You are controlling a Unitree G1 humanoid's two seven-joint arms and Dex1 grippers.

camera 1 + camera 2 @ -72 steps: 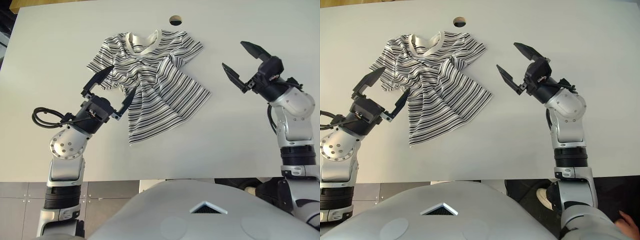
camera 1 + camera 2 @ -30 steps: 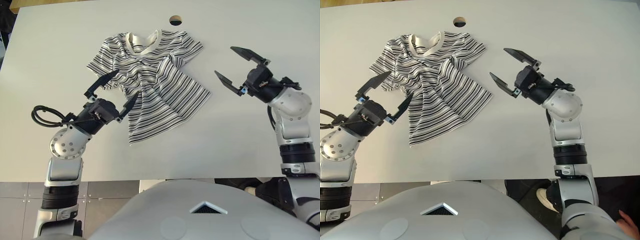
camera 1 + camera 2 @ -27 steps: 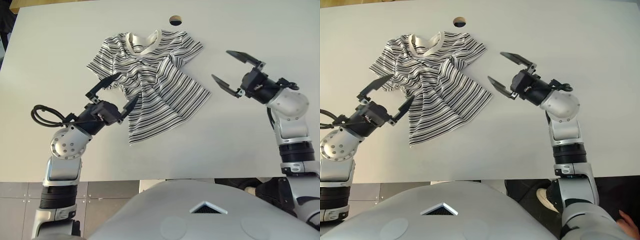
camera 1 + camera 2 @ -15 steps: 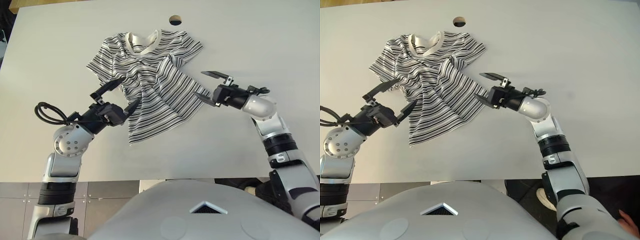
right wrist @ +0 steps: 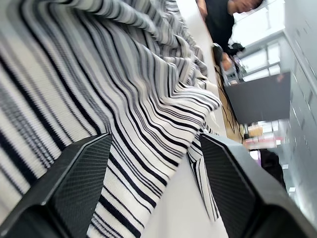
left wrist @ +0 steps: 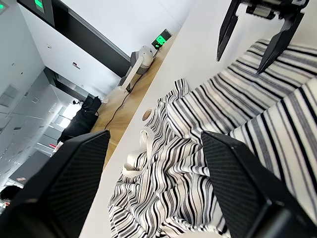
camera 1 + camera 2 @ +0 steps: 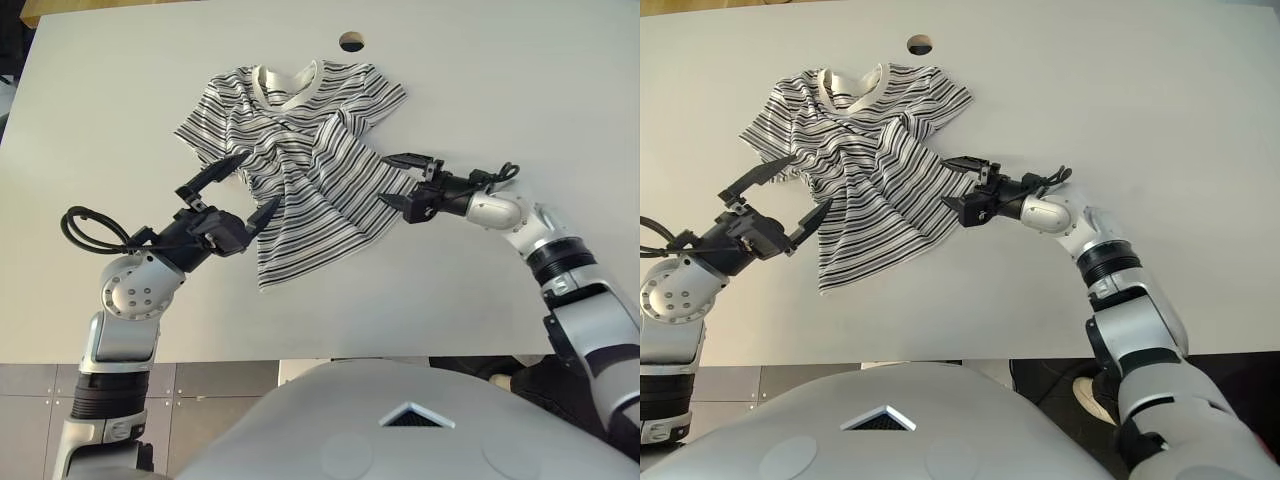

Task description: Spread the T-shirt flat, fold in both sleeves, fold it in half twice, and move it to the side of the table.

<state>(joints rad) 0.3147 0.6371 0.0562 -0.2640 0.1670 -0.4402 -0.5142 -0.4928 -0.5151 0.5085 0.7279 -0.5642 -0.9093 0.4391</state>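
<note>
I'm working the spread step: my left gripper (image 7: 263,177) and right gripper (image 7: 383,178) are sitting jaws-apart at the shirt's (image 7: 300,130) edges, maybe touching it, so I'm guessing clamp-and-pull comes next.

This looks like an office-style lab or test room. The work surface is a wide white desk-type table (image 7: 520,60) with a round cable hole (image 7: 351,41) near its far edge. Grey floor tiles (image 7: 220,385) lie below the table's near edge. Beyond its far side are a grey panelled wall (image 6: 20,84), a green-lit display (image 6: 162,38) and bright windows (image 5: 260,54).
</note>
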